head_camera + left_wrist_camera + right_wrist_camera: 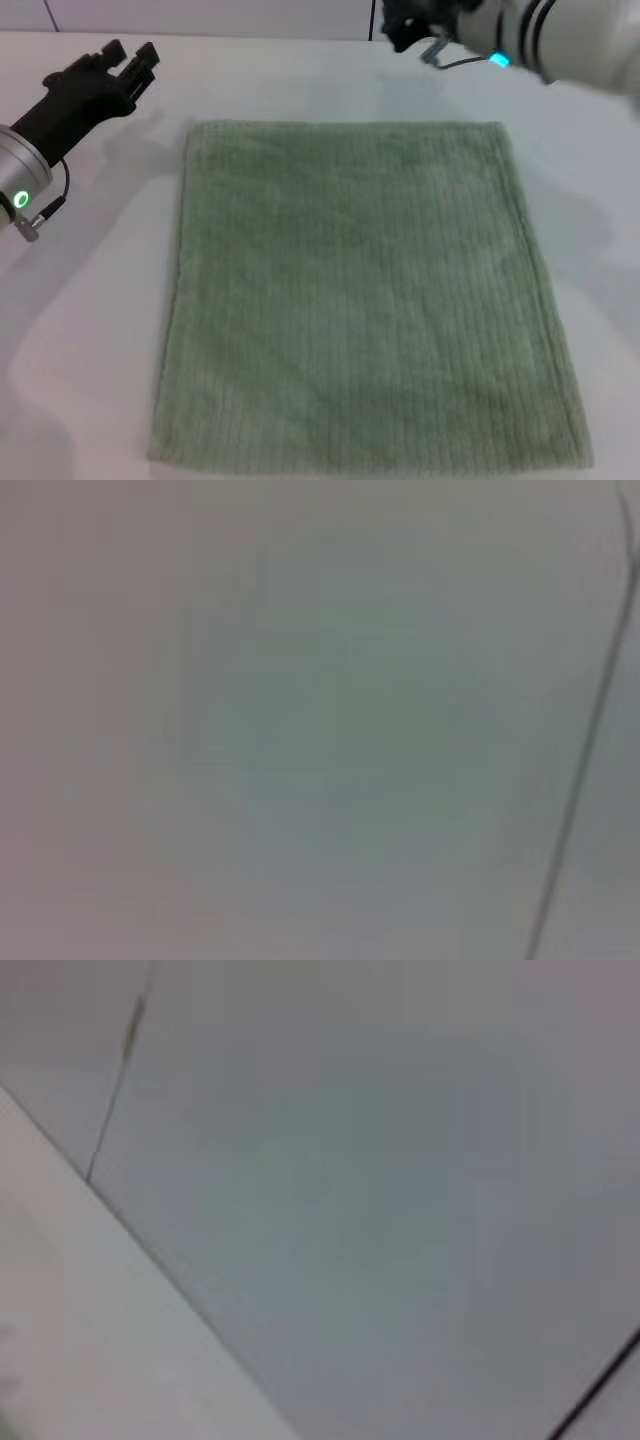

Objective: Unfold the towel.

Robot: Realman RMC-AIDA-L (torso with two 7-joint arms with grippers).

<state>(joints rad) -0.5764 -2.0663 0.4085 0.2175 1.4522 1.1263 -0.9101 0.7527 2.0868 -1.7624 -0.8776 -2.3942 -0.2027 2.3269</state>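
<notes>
Head view shows the towel (365, 295) lying flat in the middle of the white worktop (90, 330), its near edge running to the worktop's near edge and its far edge stopping short of the far one. It reads as a single smooth sheet, roughly rectangular, with fine ribs and no fold line or doubled corner that I can make out; a thicker layer along the right hem is possible but not clear from here. Judged on that, the unfolding looks finished or nearly so.

Left pincer (135, 65) hangs over bare worktop near the far-left corner, well apart from the towel's far-left corner, its dark fingers parted a little with nothing between them. Right pincer (405, 30) sits at the far edge, just beyond the towel's far side; whether its fingers are apart or together cannot be told. Both wrist views give only blank pale surface.

If any step remains, it is a tidy retreat: lift both arms straight away from the cloth so nothing snags the plush pile or drags a hem back over. Should a doubled layer turn up, pinch only the top ply at a corner and draw it outward, low and slow.
</notes>
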